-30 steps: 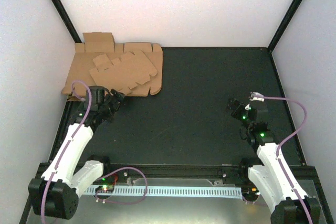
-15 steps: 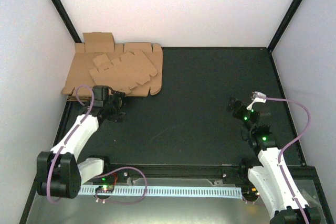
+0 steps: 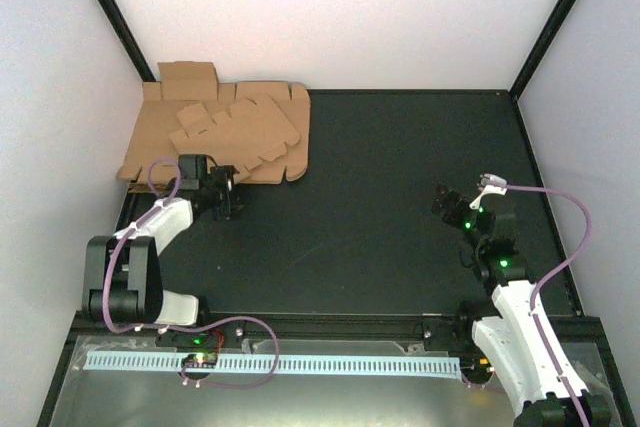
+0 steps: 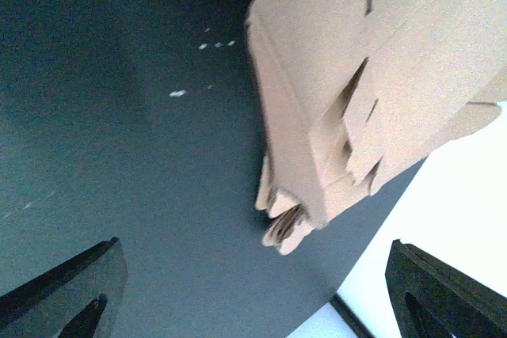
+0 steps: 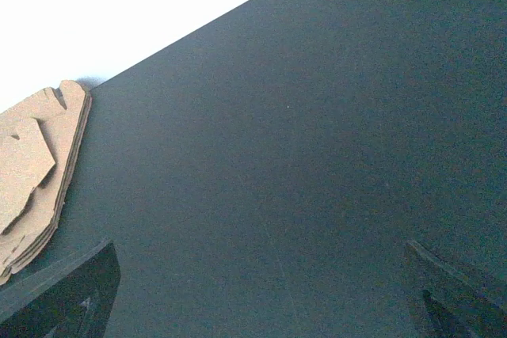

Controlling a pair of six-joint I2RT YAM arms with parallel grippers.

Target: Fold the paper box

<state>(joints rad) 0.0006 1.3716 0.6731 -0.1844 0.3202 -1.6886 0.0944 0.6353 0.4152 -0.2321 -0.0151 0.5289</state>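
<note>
The paper box point(image 3: 238, 130) is lying flat on top of the cardboard stack point(image 3: 145, 152). The left gripper point(image 3: 228, 192) is hovering just beside the near edge of this stack, with its fingers point(image 4: 75, 286) spread wide and holding nothing. The right gripper point(image 3: 447, 203) is hanging well apart from the stack, also spread wide and empty.

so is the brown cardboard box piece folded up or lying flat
Flat: the brown die-cut cardboard piece lies spread atop the stack of brown cardboard sheets, no flaps raised.
</note>
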